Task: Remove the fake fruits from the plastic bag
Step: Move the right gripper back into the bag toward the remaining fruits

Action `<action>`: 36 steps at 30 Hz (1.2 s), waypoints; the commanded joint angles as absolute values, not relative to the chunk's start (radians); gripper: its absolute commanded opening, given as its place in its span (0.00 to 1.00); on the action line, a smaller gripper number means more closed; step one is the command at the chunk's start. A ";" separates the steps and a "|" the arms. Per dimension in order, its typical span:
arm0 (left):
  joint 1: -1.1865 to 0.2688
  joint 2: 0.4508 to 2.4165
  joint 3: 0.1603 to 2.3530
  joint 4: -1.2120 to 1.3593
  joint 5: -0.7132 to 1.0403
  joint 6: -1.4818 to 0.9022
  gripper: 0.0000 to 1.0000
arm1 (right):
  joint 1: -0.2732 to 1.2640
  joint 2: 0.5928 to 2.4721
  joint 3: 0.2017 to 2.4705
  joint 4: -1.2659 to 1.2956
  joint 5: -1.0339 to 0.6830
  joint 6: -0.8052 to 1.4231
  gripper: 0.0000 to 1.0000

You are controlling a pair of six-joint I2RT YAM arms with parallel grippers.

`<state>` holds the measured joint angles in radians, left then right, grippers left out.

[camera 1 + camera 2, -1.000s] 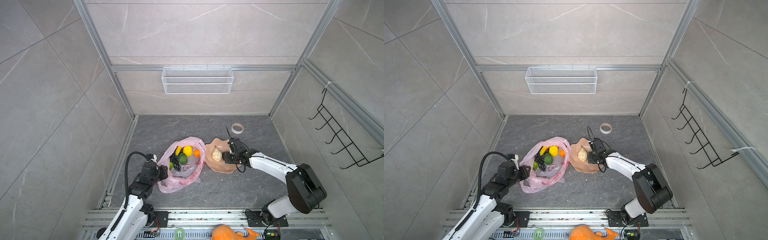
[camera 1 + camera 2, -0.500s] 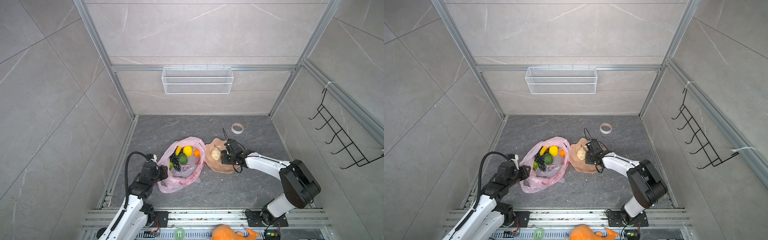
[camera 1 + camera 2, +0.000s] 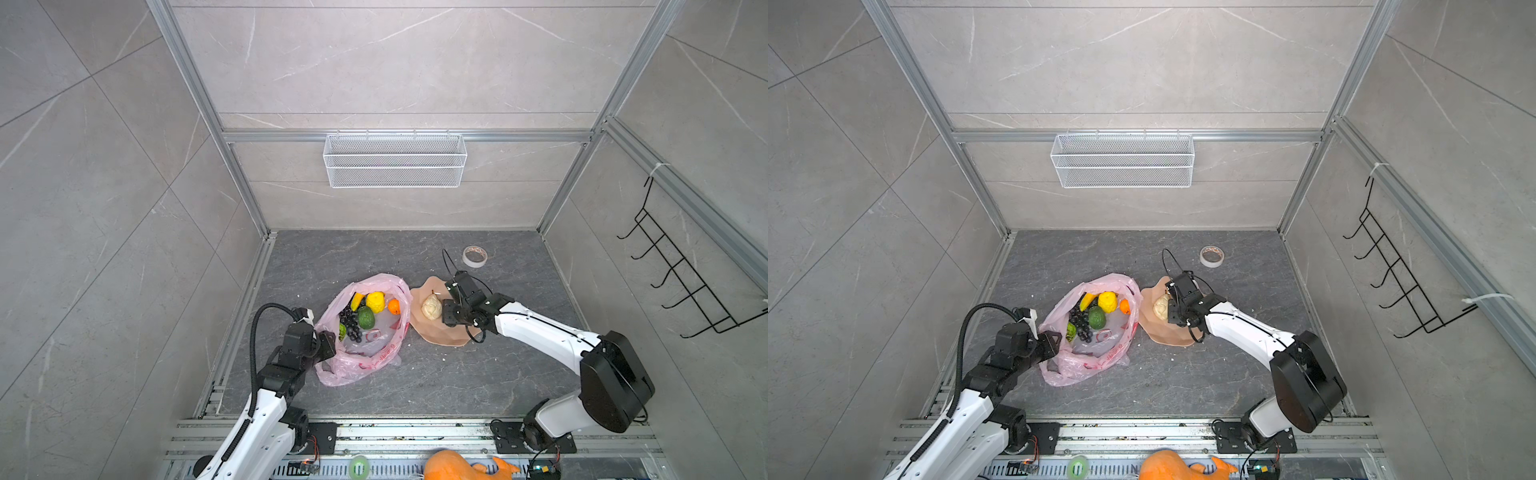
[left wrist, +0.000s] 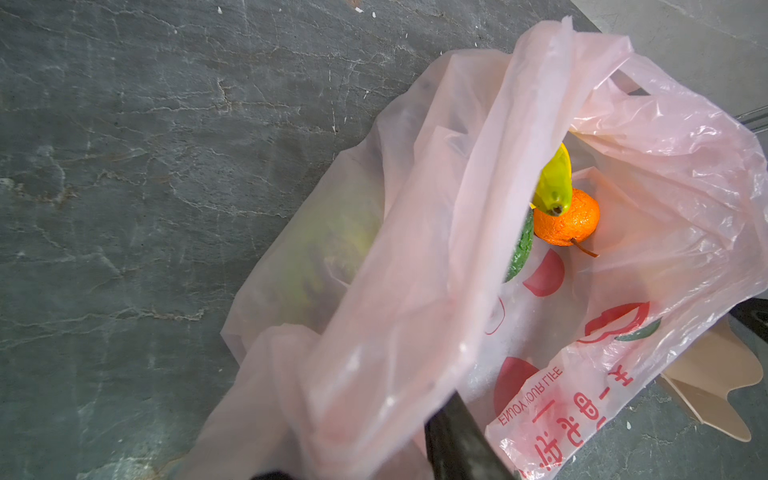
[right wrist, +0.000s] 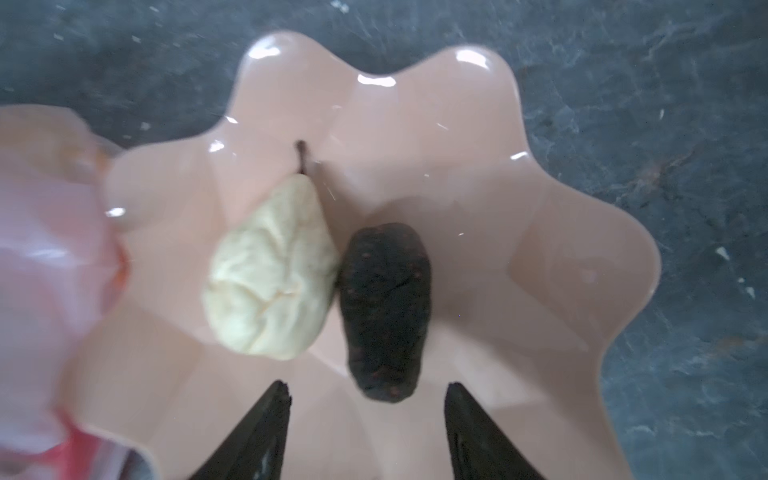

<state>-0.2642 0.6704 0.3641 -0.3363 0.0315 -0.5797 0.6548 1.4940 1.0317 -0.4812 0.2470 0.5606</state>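
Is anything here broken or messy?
Yes. The cream-white pear on the peach plate looks crumpled and creased, not smooth like a pear should be. Small white crumbs also dot the dark floor near the plate.

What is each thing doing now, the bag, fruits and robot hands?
plastic bag: mouth open
left gripper: open at the bag's rim
right gripper: open, empty, above the peach plate
cream-white pear: lying on the plate
dark avocado: on the plate, beside the pear
orange: inside the bag
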 commanded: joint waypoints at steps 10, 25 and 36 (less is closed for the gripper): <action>-0.267 0.704 0.403 -0.446 -0.080 -0.672 0.36 | 1.047 1.689 1.413 -0.580 0.333 0.652 0.62; -0.261 0.695 0.411 -0.537 -0.204 -0.768 0.34 | 1.096 2.104 1.645 -0.348 0.078 0.681 0.62; -0.254 0.682 0.419 -0.550 -0.248 -0.815 0.32 | 1.097 2.237 1.765 -0.327 0.022 0.671 0.64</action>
